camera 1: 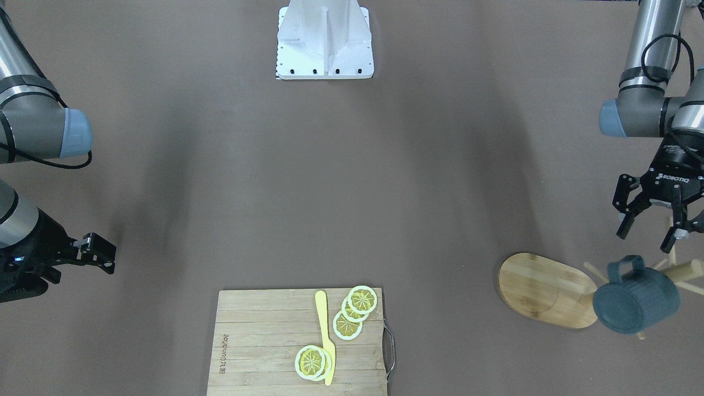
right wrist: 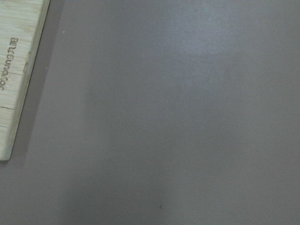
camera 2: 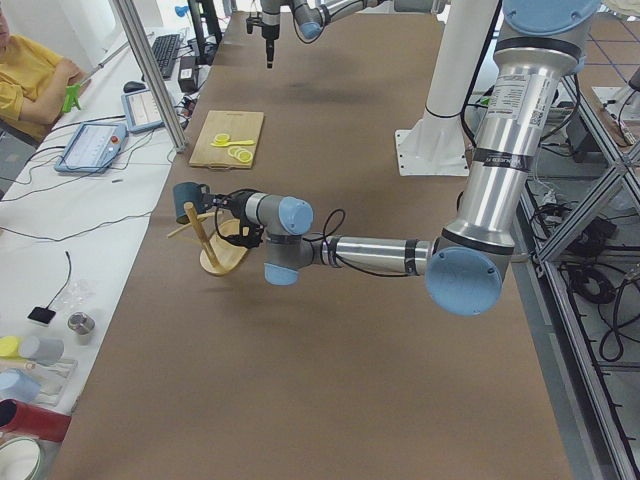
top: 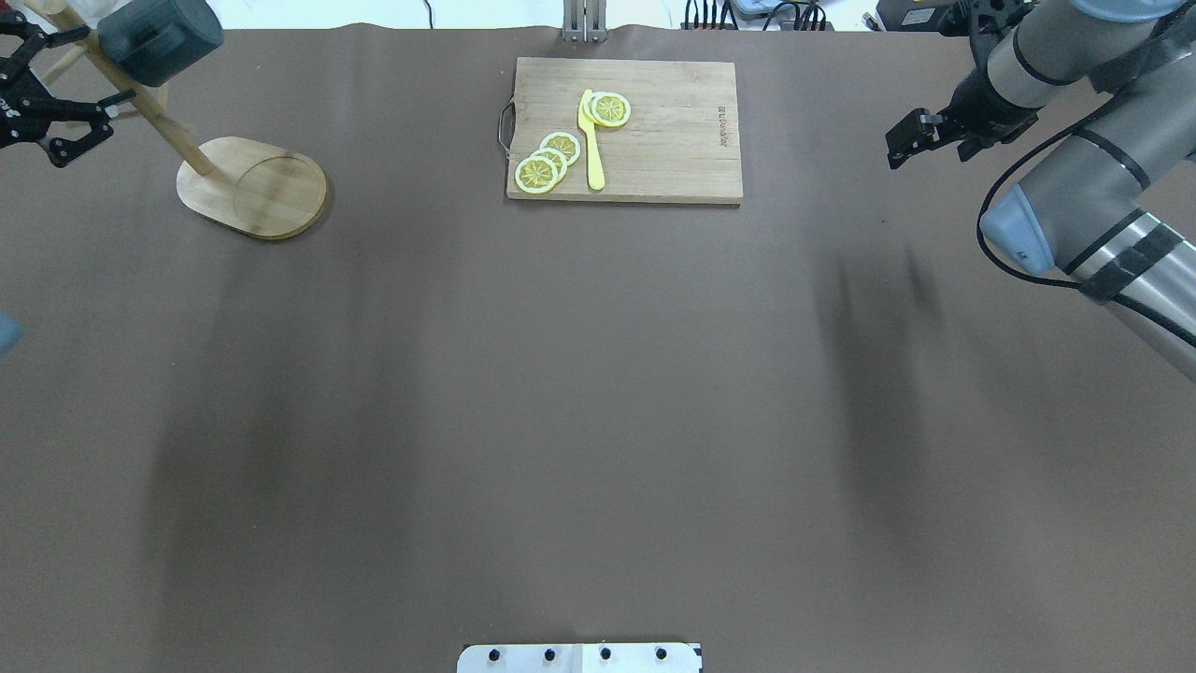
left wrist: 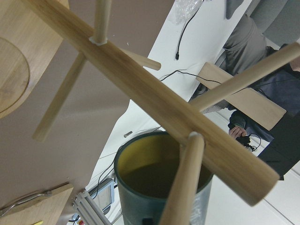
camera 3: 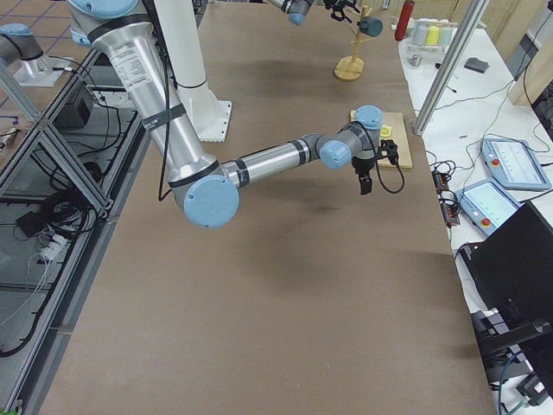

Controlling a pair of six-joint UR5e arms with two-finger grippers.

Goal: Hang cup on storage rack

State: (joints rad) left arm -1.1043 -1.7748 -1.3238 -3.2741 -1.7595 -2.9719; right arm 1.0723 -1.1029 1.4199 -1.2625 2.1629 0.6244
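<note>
The dark teal cup [camera 1: 635, 302] hangs by its handle on a peg of the bamboo storage rack [camera 1: 542, 289] at the table's far left; the overhead view shows the cup [top: 159, 37] high on the leaning post above the oval base [top: 252, 187]. My left gripper [camera 1: 644, 237] is open and empty, just beside the rack's post and apart from the cup. The left wrist view looks along the post [left wrist: 154, 103] into the cup's yellowish inside [left wrist: 154, 173]. My right gripper [camera 1: 104, 254] is open and empty, held above the table at the far right [top: 902, 145].
A rectangular wooden cutting board [camera 1: 264, 341] with lemon slices [camera 1: 347, 324] and a yellow knife [camera 1: 325, 335] lies at the table's far edge, in the middle. The white robot base [camera 1: 324, 44] stands at the near edge.
</note>
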